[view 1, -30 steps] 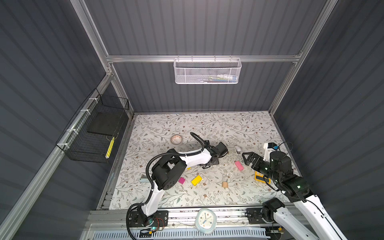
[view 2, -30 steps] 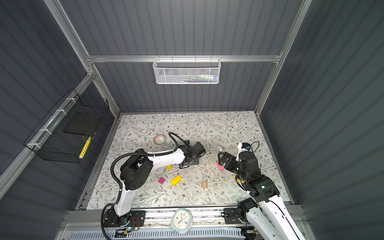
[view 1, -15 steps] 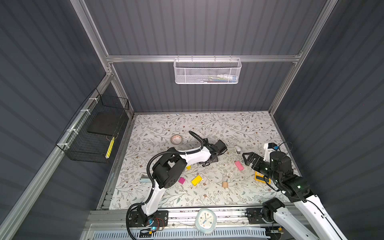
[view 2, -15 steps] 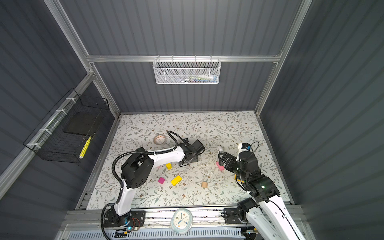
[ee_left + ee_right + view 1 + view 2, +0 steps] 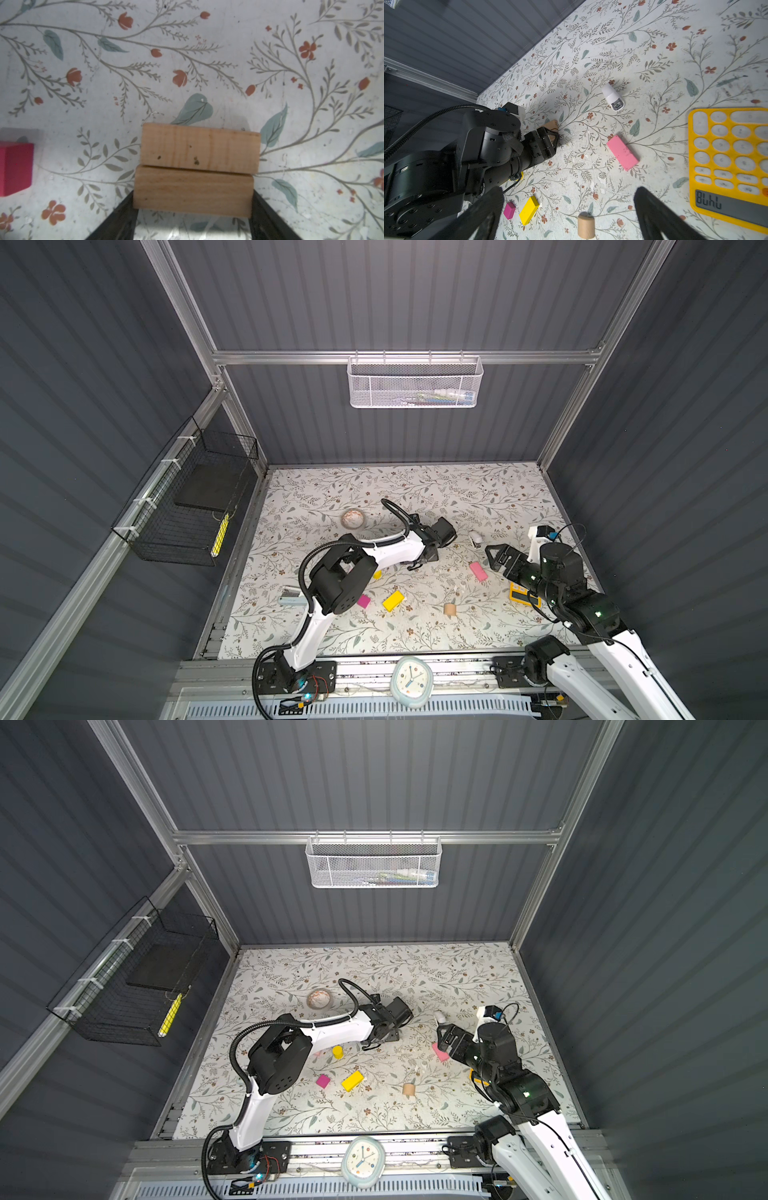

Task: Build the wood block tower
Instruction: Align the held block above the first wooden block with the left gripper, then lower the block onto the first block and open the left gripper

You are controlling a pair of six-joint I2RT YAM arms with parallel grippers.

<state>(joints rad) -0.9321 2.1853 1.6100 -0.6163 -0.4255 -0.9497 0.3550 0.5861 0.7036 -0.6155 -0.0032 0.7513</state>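
Observation:
My left gripper (image 5: 193,197) is shut on a tan bar (image 5: 193,191), held by its two ends low over the mat. A second tan bar (image 5: 200,148) lies long side against it. A magenta cube (image 5: 15,168) sits off to one side. In both top views the left gripper (image 5: 420,563) reaches to mid-table. My right gripper (image 5: 568,190) hangs open and empty beside a pink bar (image 5: 622,152). Loose on the mat near the front lie a yellow bar (image 5: 393,600), a magenta cube (image 5: 363,600), a yellow cylinder (image 5: 337,1051) and a tan cylinder (image 5: 449,609).
A yellow-orange calculator (image 5: 726,162) lies under the right arm. A small white stapler (image 5: 612,97) sits behind the pink bar, and a round bowl (image 5: 353,518) behind the left arm. A clock (image 5: 411,682) rests on the front rail.
The left wrist has shifted slightly toward the back wall, its gripper still on the tan bar. The right arm has not moved.

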